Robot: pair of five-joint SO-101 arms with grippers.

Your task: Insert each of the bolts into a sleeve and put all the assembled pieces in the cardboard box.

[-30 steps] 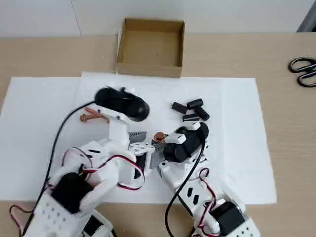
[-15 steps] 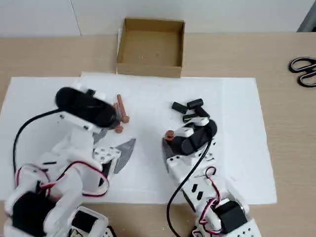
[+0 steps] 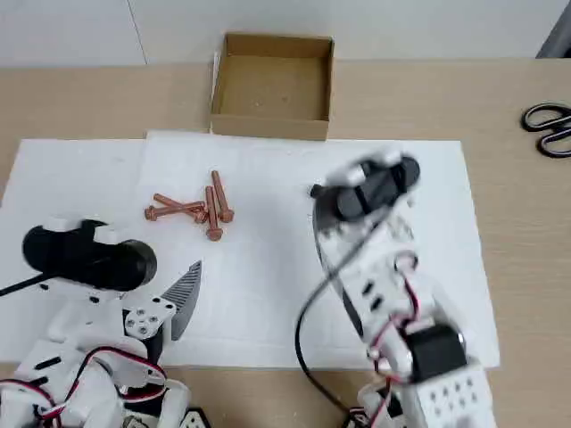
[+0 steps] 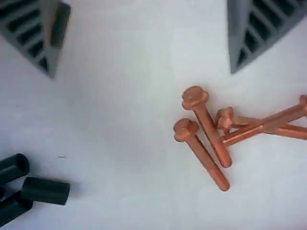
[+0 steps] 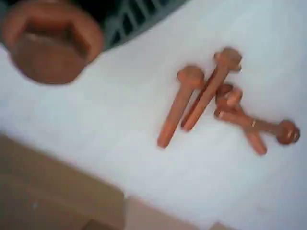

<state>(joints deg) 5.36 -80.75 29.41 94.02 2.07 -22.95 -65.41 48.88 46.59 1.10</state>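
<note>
A: Which step is the robot on?

B: The first pairing, by the look of it. The right gripper (image 5: 91, 28) has its jaws clenched on a bolt (image 5: 50, 43), whose head sits close to the wrist camera. Whether a sleeve is already on the shank cannot be told.

A: Where is that arm, measured from the box (image 3: 268, 127)?

B: In front of the box, a little to its right, over the sleeves (image 4: 45, 190) on the sheet (image 3: 259, 303).

A: And the left gripper (image 4: 142, 71)?

B: Its jaws are spread wide and carry nothing. It hangs over the sheet, well apart from the box, toward the near edge of the counter (image 3: 71, 98).

A: The loose bolts (image 3: 192, 209)?

B: They lie in a heap on the sheet, in front of the box's left corner, near it but not touching.

A: So what does the next move call for?

B: That depends on the sleeve. If it is on, carrying the held piece to the box with the right arm. If it is not, the two grippers have to meet to join bolt and sleeve before the trip to the box. No assembled piece lies in it yet.
</note>
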